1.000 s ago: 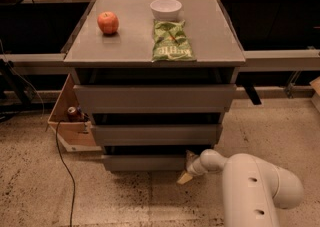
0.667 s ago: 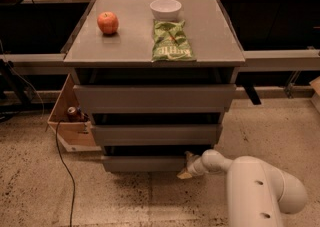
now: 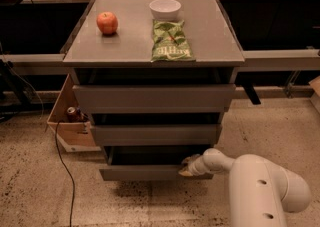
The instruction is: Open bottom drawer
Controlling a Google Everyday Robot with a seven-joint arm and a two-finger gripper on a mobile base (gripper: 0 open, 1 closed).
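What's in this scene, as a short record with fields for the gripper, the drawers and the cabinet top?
Gripper: gripper low at the top edge of the bottom drawer, right of centre
Bottom drawer state: seems slightly pulled out, interior in shadow
Other drawers: middle drawer and top drawer above it
Cabinet top: red apple, white bowl, green chip bag
Floor, left: cardboard box
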